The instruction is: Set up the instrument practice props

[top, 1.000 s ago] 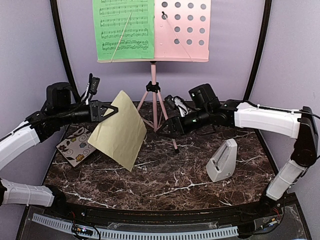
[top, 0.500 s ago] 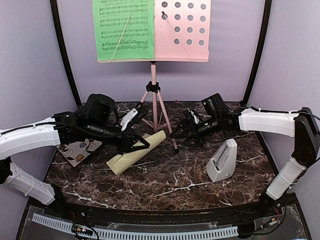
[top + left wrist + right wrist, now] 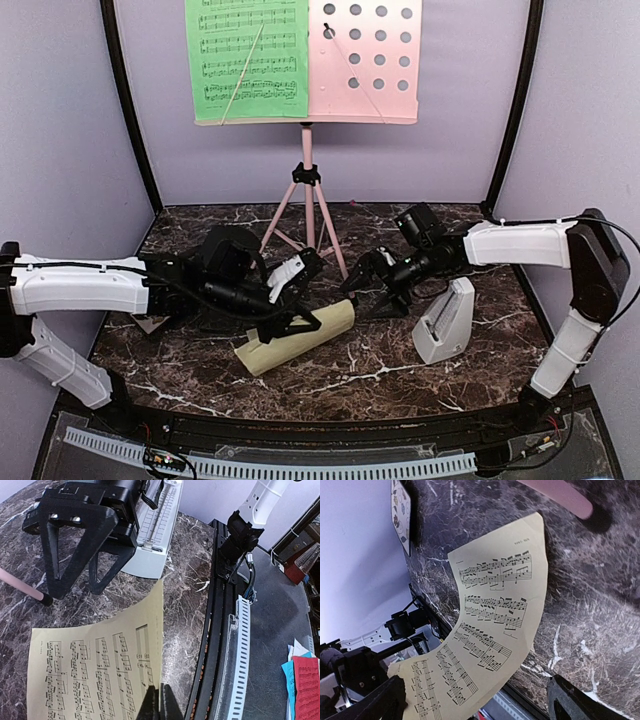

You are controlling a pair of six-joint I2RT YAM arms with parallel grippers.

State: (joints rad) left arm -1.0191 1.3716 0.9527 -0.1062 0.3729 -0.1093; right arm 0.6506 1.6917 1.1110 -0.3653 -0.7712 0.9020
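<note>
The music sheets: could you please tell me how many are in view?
2 at the stand and table. The green music sheet rests on the left half of the pink music stand; the pale yellow music sheet curls over the table, pinched by the left gripper. Other coloured sheets show off the table.

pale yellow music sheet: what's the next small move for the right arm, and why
Probably ease the right gripper forward onto the free end of the pale yellow music sheet and close. Its jaws stand open facing the curled sheet, the left gripper pinches one edge, and the right half of the pink stand is bare.
</note>
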